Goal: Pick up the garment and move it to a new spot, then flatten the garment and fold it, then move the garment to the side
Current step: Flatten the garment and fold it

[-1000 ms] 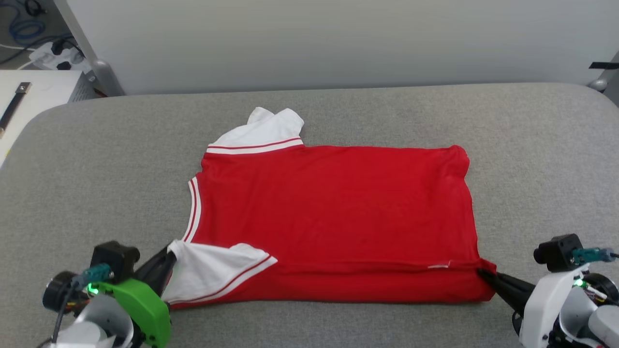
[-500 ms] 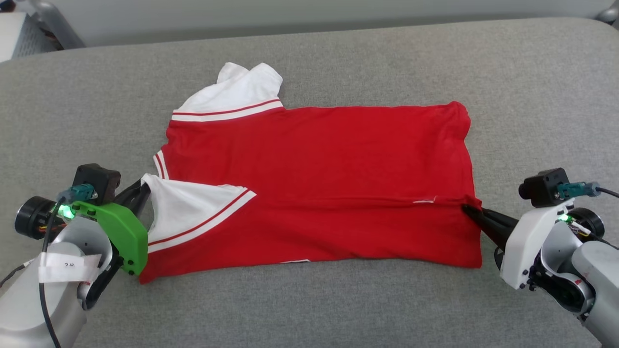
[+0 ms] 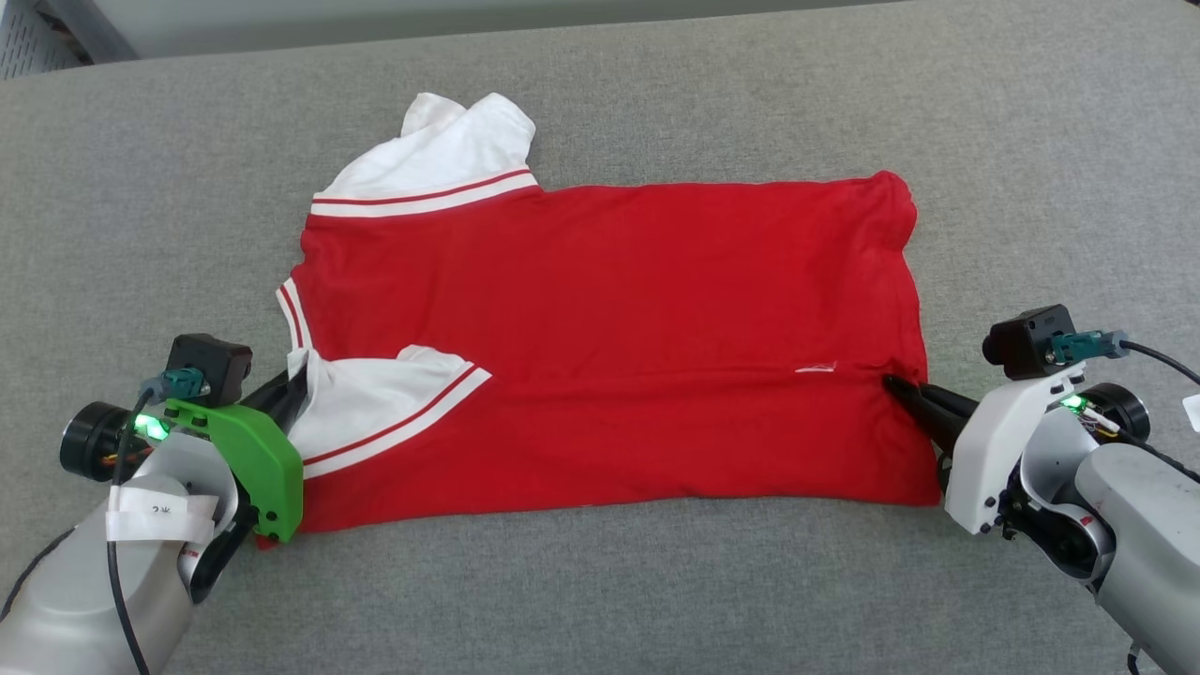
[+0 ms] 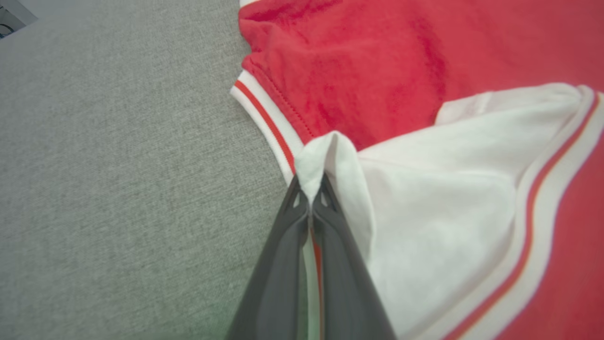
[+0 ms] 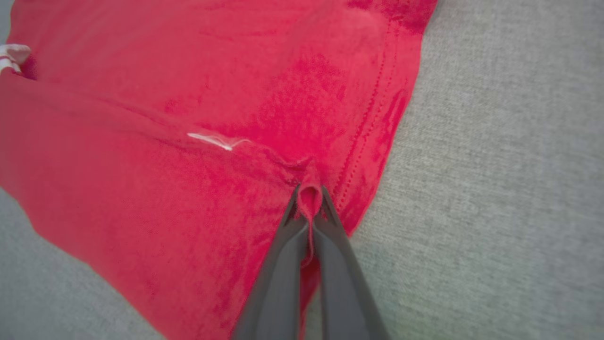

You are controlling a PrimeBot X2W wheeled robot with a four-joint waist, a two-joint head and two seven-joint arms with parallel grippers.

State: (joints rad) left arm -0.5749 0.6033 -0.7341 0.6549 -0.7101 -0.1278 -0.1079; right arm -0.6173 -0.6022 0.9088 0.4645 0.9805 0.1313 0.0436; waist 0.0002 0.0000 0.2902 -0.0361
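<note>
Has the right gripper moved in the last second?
Yes. The right gripper went forward, drawing the hem farther across the garment toward its far edge.

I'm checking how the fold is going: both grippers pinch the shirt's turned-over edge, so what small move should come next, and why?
Probably open both grippers and let go of the edge, as it is already laid down. The left gripper is shut on the white sleeve and the right gripper on red fabric at the other end. The folded-over flap of the garment stops well short of its far edge.
</note>
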